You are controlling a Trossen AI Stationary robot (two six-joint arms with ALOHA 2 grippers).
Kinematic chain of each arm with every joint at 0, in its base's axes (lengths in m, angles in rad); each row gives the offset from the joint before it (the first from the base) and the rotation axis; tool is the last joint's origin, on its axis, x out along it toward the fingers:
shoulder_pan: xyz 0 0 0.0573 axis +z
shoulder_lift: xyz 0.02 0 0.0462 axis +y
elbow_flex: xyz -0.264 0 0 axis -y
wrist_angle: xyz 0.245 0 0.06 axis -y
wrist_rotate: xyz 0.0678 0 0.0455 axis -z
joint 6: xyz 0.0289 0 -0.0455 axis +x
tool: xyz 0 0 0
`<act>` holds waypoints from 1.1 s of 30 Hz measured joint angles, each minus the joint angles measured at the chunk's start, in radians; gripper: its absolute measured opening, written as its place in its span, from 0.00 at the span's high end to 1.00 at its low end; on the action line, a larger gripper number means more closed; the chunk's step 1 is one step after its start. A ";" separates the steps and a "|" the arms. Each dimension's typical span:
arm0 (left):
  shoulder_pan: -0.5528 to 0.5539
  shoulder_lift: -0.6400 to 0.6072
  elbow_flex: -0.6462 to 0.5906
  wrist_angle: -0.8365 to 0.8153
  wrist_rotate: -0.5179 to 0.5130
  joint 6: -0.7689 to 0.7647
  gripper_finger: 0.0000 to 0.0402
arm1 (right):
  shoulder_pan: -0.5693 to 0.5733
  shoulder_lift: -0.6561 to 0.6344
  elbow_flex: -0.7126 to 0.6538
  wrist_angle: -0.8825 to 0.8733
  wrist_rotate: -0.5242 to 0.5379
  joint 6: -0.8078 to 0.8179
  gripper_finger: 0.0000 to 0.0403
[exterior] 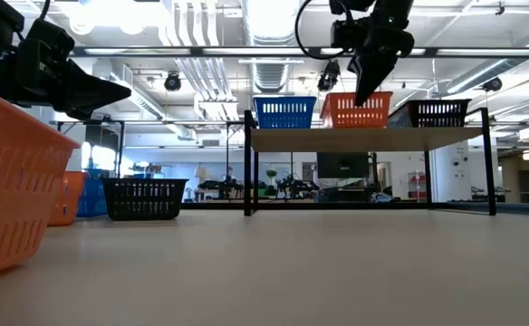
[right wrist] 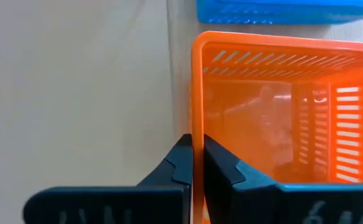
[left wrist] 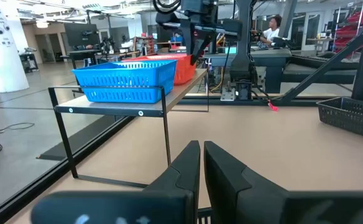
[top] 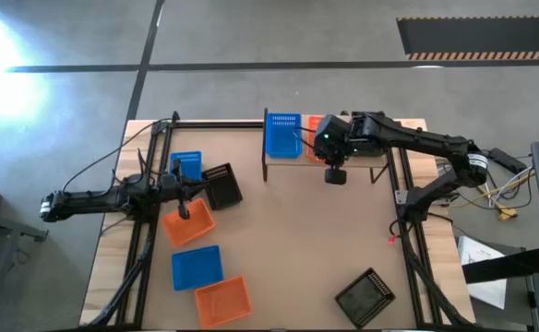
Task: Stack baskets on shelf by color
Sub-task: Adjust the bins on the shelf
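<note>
Six baskets lie loose on the tabletop [top: 279, 231], away from the shelf [exterior: 364, 139]. Farthest from it are the far black basket [top: 365, 297] and the far orange basket [top: 223, 300], then the far blue basket [top: 197, 266]. Closer to the shelf and off its blue-basket end come the middle orange basket [top: 189, 226], the near black basket [top: 221, 184] and the near blue basket [top: 186, 164].

On the shelf itself one basket of each colour stands in a row: the shelf blue basket [top: 282, 134] at one end, the shelf orange basket [right wrist: 262, 124] in the middle just beside it, and the shelf black basket [exterior: 437, 113] at the other end. So each colour has its base placed, and two more of each remain to go on top (roughly a third done, by my reckoning).

The left arm reaches over the cluster off the shelf's blue end. Its left end effector [left wrist: 198, 144] is over the edge of the near black basket, fingers pressed together with nothing between them, pointing toward the shelf.

The right arm stretches over the shelf with its wrist bent downward. The right end effector [right wrist: 197, 140] is pinching the wall of the shelf orange basket, one finger inside the rim and one outside. Whether that basket rests fully on the plank I cannot tell.
</note>
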 joint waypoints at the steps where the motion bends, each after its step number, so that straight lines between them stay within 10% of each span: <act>1: 0.000 0.000 0.000 0.000 0.000 0.000 0.98 | 0.000 0.000 0.000 0.003 0.000 0.005 0.98; 11: 0.000 0.000 0.000 0.000 0.000 0.000 0.98 | -0.003 0.000 0.000 0.005 0.037 0.023 0.96; 22: 0.000 0.000 0.000 0.000 0.000 0.000 0.98 | 0.006 -0.015 0.032 -0.028 0.113 -0.010 0.73; 33: 0.000 0.000 0.000 0.000 0.000 0.000 0.98 | 0.003 -0.100 0.101 -0.397 0.188 0.127 0.67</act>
